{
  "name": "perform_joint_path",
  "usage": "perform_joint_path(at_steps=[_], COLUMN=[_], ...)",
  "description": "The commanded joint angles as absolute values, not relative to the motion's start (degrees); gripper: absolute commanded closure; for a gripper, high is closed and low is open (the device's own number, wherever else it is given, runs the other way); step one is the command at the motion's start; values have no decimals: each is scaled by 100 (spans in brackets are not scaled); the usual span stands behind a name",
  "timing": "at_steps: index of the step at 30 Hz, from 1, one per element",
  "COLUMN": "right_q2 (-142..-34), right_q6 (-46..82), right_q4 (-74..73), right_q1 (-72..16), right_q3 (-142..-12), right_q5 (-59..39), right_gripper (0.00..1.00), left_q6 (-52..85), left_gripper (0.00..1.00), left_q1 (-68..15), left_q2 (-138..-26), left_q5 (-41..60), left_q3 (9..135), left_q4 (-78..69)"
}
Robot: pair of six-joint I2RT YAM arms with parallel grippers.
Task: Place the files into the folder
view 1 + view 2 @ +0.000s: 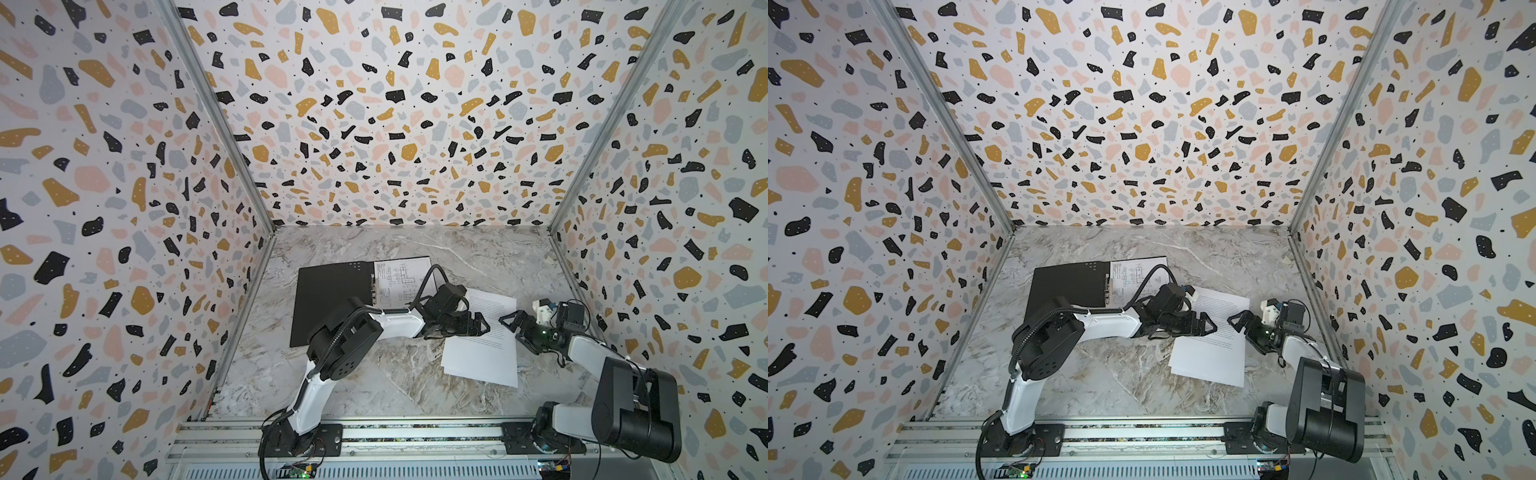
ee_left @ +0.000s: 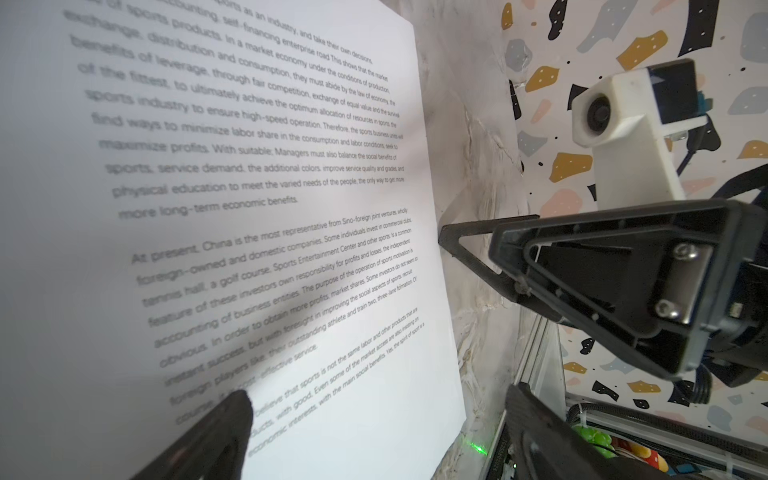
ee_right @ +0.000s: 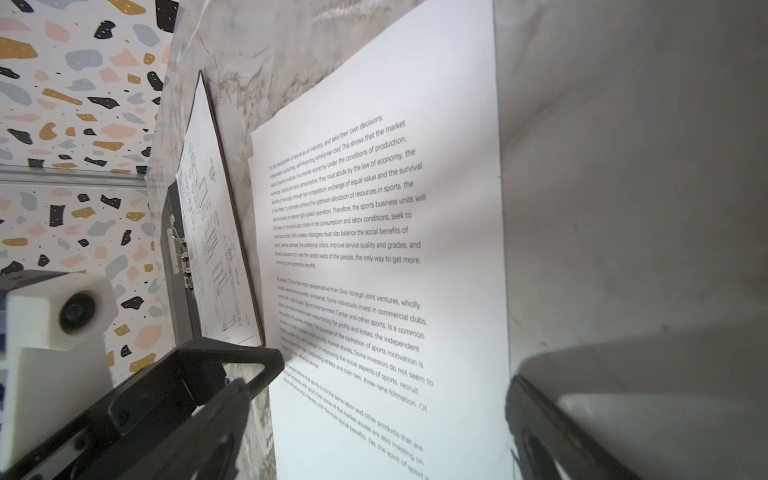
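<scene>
Open folder (image 1: 332, 303) is lying black side up at the back-left of the marble table (image 1: 374, 386), w/ 1 diagram sheet (image 1: 401, 276) resting on its right half. Stack of text sheets (image 1: 482, 357) is lying loose just beside it, not yet filed. Left gripper (image 1: 482, 326) & right gripper (image 1: 512, 330), jaws spread & empty, are hovering at its opposite edges. Approx. half done.
</scene>
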State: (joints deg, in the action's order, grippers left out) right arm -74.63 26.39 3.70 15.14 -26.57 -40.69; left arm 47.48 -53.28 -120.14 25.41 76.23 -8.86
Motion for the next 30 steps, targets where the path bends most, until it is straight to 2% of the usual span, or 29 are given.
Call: perform_joint_path(at_steps=[1, 5, 12, 30], right_q2=[-7455, -7436, -7416, -7871], right_q6=[2825, 2721, 2588, 2443], right_q4=[263, 412, 509, 486], right_q1=[1512, 1652, 1793, 1516], right_q3=[-2610, -2632, -2655, -2803], right_q5=[-4334, -4232, -4271, -4025], right_gripper=[3, 3, 3, 3], left_q6=[4812, 4664, 3897, 3585], left_gripper=[5, 5, 3, 3], left_q1=[-5284, -5193, -4898, -4893], left_q2=[-12049, -11856, -11584, -12391], left_q5=[2656, 2560, 2054, 2015], left_q3=[7554, 7510, 7807, 8361], left_q4=[-1143, -991, 138, 586])
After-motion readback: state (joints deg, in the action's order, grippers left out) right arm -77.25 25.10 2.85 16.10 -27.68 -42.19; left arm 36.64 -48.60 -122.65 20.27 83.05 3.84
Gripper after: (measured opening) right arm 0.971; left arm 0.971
